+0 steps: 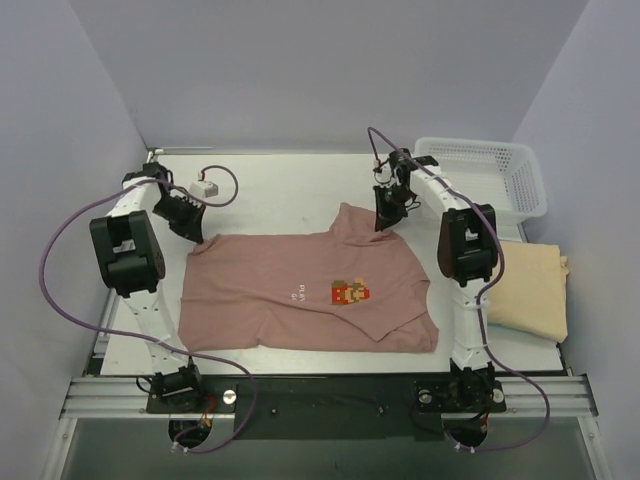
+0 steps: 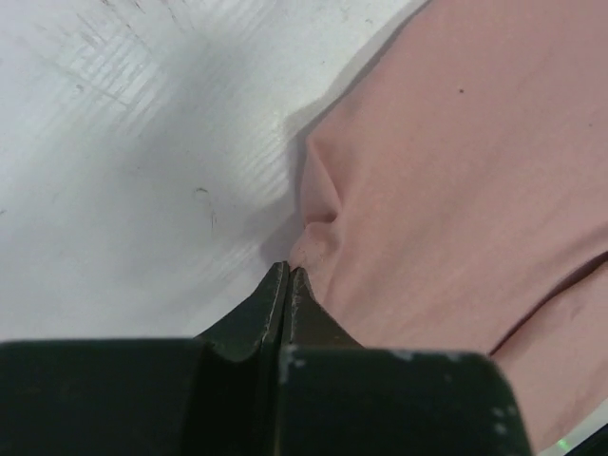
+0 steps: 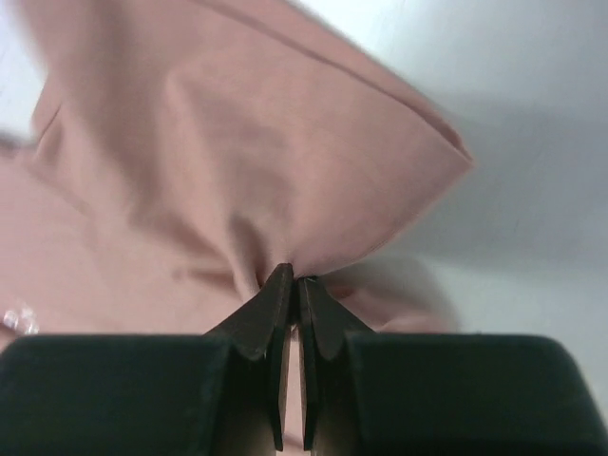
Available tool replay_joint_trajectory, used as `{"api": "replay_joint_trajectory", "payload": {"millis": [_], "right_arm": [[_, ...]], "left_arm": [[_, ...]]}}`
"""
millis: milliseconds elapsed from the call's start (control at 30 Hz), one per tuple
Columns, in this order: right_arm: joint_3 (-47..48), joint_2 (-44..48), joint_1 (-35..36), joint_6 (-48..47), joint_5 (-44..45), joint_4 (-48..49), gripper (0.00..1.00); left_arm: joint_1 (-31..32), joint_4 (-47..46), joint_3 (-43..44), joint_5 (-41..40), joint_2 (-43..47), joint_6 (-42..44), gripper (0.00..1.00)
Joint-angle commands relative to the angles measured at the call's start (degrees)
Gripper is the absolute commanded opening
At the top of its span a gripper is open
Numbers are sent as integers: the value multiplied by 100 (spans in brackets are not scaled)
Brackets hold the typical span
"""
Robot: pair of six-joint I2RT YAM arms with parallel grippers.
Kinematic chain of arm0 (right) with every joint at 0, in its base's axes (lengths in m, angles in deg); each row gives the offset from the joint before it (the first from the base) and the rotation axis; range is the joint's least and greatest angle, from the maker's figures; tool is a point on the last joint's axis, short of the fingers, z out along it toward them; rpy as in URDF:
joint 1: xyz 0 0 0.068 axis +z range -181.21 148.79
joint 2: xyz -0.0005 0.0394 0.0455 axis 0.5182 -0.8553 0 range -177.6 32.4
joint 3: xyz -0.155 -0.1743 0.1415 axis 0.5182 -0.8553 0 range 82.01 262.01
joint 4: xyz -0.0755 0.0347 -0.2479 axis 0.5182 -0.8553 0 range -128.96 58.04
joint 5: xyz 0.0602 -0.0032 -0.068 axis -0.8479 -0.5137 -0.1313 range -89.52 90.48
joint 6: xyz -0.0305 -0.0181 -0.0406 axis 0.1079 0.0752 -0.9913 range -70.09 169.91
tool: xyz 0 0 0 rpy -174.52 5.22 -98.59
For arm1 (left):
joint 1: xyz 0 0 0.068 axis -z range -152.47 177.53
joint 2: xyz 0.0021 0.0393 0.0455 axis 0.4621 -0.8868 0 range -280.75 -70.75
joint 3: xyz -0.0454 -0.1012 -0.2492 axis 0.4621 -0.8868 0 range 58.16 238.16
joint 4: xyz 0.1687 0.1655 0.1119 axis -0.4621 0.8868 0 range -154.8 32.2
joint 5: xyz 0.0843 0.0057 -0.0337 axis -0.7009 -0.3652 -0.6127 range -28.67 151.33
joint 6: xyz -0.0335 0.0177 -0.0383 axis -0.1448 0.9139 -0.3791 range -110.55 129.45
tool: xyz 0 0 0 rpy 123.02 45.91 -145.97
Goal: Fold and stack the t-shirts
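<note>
Nearest stand the left base (image 1: 175, 385) and the right base (image 1: 465, 388), both on the near side of the pink shirt (image 1: 300, 290). Beyond them this shirt lies spread on the table (image 1: 280, 190), almost flat, with its small print (image 1: 350, 292) facing up. No fold is made in it yet.

To the right of the pink shirt, apart from it, lies the tan shirt (image 1: 530, 290). It looks already folded into a neat block, so I judge that one shirt is done.

At the far left corner of the pink shirt the left arm (image 1: 125, 250) reaches down. The left jaws are clenched, and its wrist view shows a small pucker of the pink cloth pinched between the tips. At the far right part of the pink shirt the right arm (image 1: 465, 245) does the same. The right jaws are clenched on a bunch of pink cloth, and the cloth rises there in a small peak above the table.

Farther, behind the pink shirt on the right, stands the white basket (image 1: 490, 175).

As I judge it, the first fold of the pink shirt is just beginning. What is left is to fold it fully and to stack it with the tan shirt.
</note>
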Motion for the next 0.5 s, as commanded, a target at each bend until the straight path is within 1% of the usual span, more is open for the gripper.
{"api": "replay_joint_trajectory", "payload": {"millis": [0, 100, 167, 200, 300, 400, 467], "right_arm": [[-1169, 1718, 127, 139, -408, 354, 0], [-2059, 2494, 127, 280, -390, 627, 0], [-2840, 3057, 127, 333, -373, 707, 0], [-3000, 3328, 136, 377, -364, 716, 0], [-3869, 3971, 136, 474, -329, 707, 0], [-4635, 4795, 127, 553, -241, 672, 0], [-5206, 5183, 92, 614, -215, 680, 0]], "left_arm": [[-64, -576, -428, 166, 1407, -116, 0], [-47, -631, -1077, 121, 2241, 191, 0], [-38, -403, -1456, 25, 2637, 560, 0], [-47, -298, -1562, -54, 2753, 726, 0], [-91, -130, -2071, -528, 3218, 930, 0], [-117, 63, -2433, -670, 3570, 1123, 0], [-126, 81, -2757, -731, 3808, 1263, 0]]}}
